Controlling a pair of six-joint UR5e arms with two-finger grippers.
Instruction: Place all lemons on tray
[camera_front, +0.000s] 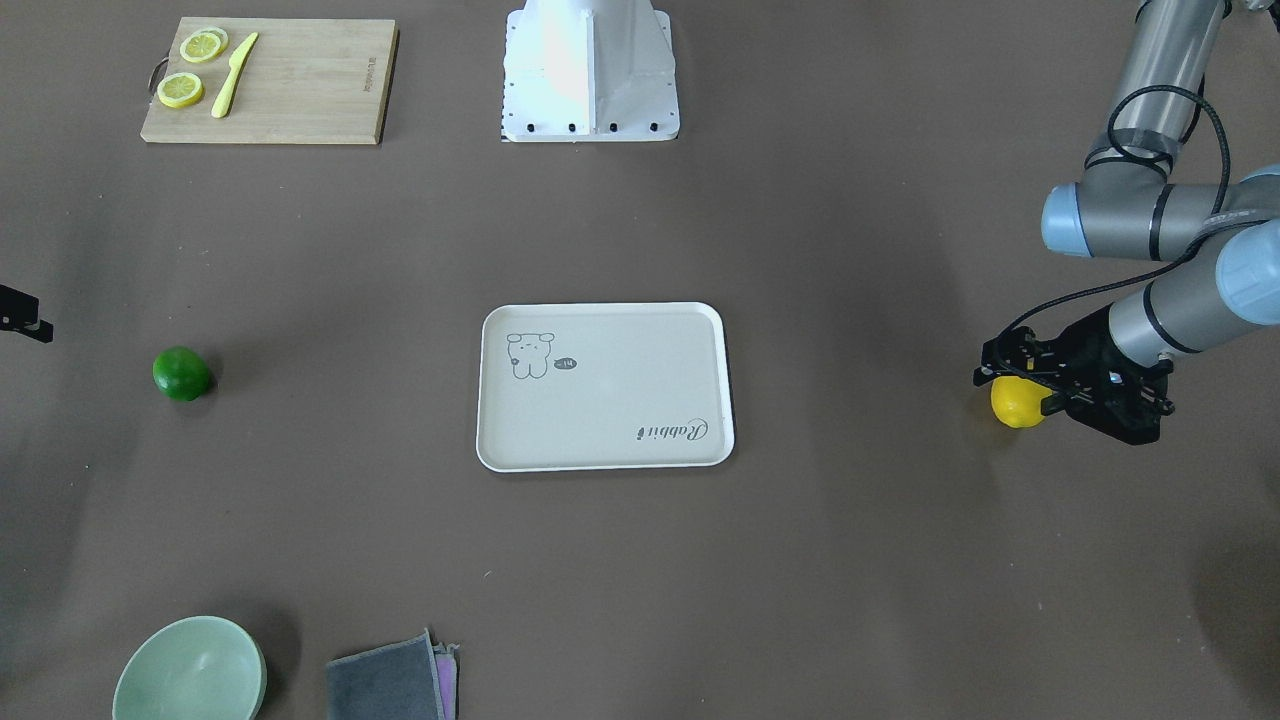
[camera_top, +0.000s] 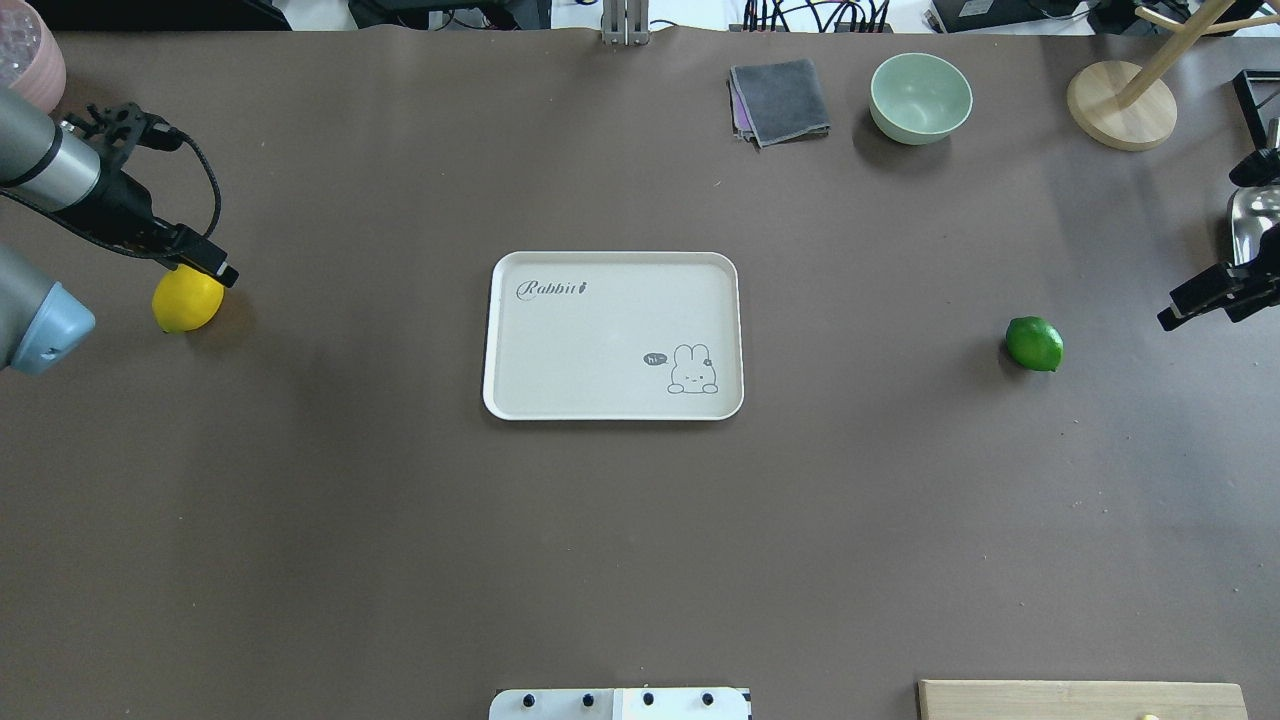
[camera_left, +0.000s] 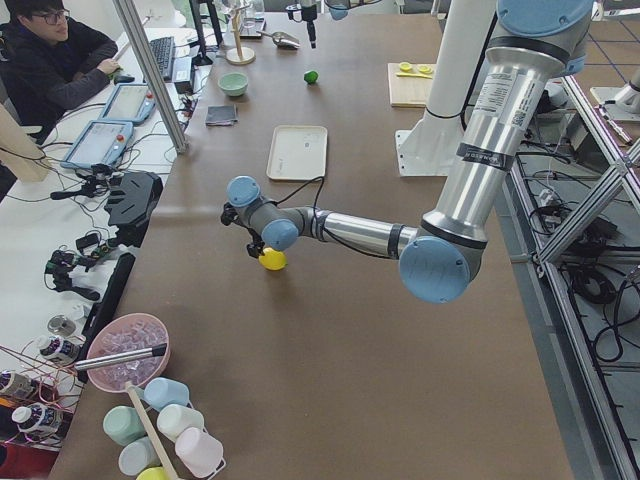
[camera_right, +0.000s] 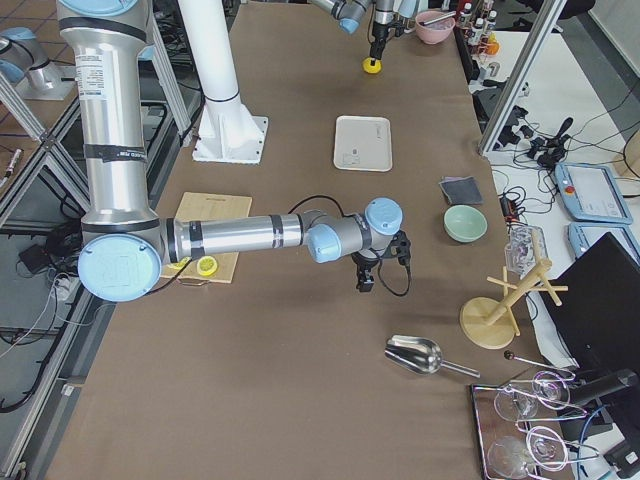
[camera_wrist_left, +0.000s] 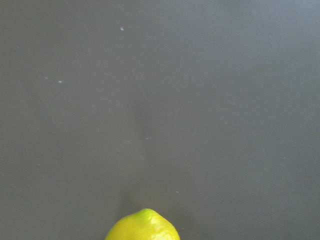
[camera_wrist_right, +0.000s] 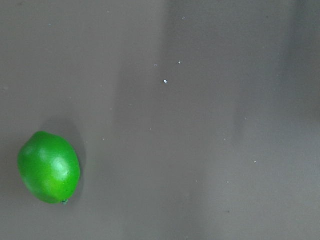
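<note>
White robot base plate (camera_top: 620, 703) sits closest, at the bottom edge. Far left, the left gripper (camera_top: 208, 266) is right over the yellow lemon (camera_top: 186, 300) on the table (camera_top: 400, 550), its jaws wide open and holding nothing. Mid-table lies the tray (camera_top: 600, 340); well to its right rests the green lemon (camera_top: 1034, 343), then the right gripper (camera_top: 1195, 300), its jaws likewise wide open.

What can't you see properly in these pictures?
Left wrist view: yellow lemon cut off by the bottom edge.
Front view: left gripper hides part of it; grip unclear.
Front view: right gripper cut by the left edge.
Overhead view: cutting board cut by the bottom edge.
</note>
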